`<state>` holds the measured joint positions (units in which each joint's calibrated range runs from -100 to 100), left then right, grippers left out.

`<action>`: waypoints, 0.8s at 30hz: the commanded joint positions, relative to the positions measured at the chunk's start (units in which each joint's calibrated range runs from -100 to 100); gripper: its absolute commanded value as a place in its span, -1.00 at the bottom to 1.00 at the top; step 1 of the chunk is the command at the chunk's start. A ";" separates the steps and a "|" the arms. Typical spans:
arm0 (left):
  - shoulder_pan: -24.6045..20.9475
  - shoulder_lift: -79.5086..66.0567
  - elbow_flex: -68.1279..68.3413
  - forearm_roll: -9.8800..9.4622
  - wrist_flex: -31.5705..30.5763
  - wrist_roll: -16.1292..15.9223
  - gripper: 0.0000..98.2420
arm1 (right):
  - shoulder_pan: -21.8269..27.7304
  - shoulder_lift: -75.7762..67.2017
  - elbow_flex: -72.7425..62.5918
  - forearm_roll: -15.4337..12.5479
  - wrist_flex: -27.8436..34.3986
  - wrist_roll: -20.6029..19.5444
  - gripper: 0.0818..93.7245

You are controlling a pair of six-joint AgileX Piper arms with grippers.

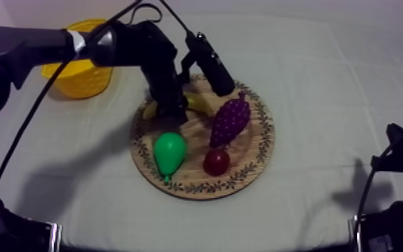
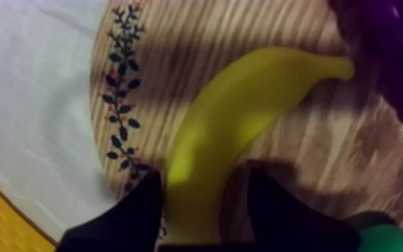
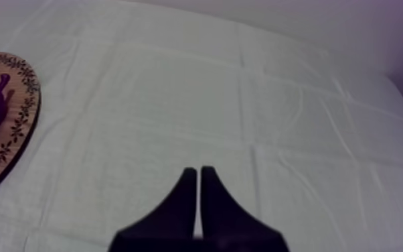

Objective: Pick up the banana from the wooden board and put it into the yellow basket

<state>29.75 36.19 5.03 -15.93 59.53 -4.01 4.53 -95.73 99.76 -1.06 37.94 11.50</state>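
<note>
The surface (image 1: 325,100) under its grey-white cloth is carrying the round wooden board (image 1: 254,151) at the middle, and the yellow basket (image 1: 84,80) is standing at the far left, apart from the board. The left claw (image 2: 205,173) is reaching down over the board's far left part, its fingers spread and straddling one end of the banana (image 2: 244,107), which is lying flat on the board. The right claw (image 3: 198,171) is hanging over bare cloth right of the board, fingers pressed together. The grapes (image 1: 229,120) are lying just right of the banana, the pear (image 1: 169,151) is sitting near left, and the small red fruit (image 1: 216,161) is resting beside it
</note>
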 commanded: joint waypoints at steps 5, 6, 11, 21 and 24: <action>0.71 1.02 0.47 -2.92 0.08 4.52 -0.40 | -0.01 -0.02 0.02 0.01 0.04 0.00 -0.99; 0.72 1.01 0.63 -3.25 0.10 5.06 -0.44 | -0.01 -0.02 0.02 0.01 0.04 0.00 -0.99; 0.56 -0.38 0.69 -4.54 1.14 6.51 -0.53 | -0.01 -0.02 0.02 0.01 0.04 0.00 -0.99; -2.93 -9.75 -4.37 -7.30 4.86 6.70 -0.57 | -0.01 -0.02 0.02 0.01 0.04 0.00 -0.99; -5.29 -12.00 -8.11 -7.76 7.02 5.94 -0.58 | -0.01 -0.02 0.02 0.01 0.04 0.00 -0.99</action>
<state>25.88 25.17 -0.91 -23.66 65.92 2.26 4.53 -95.73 99.76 -1.06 37.85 11.50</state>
